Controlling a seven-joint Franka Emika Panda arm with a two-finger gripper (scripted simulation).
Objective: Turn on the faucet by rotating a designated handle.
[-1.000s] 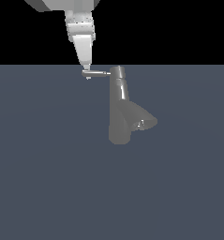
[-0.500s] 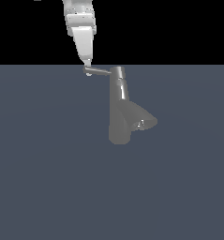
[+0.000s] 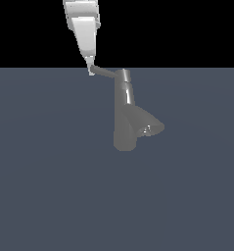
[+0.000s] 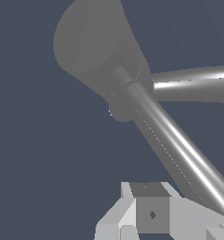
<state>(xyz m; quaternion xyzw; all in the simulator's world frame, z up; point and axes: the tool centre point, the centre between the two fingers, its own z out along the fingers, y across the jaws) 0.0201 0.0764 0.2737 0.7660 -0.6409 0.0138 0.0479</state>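
While arm hangs above: gripper [image 3: 91, 70] sits at the handle [image 3: 105, 73] tip
Fingers: can't tell if apart or together
Faucet [image 3: 126, 115]: upright, spout toward exterior view's right

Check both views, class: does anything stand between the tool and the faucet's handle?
Nothing visible does. In the exterior view the tool is already at the free end of the handle, which sticks out from the top of the faucet. No other object is near.

surface: flat dark blue-grey floor [image 3: 50, 186] | on it — the faucet [image 3: 124, 132], standing upright
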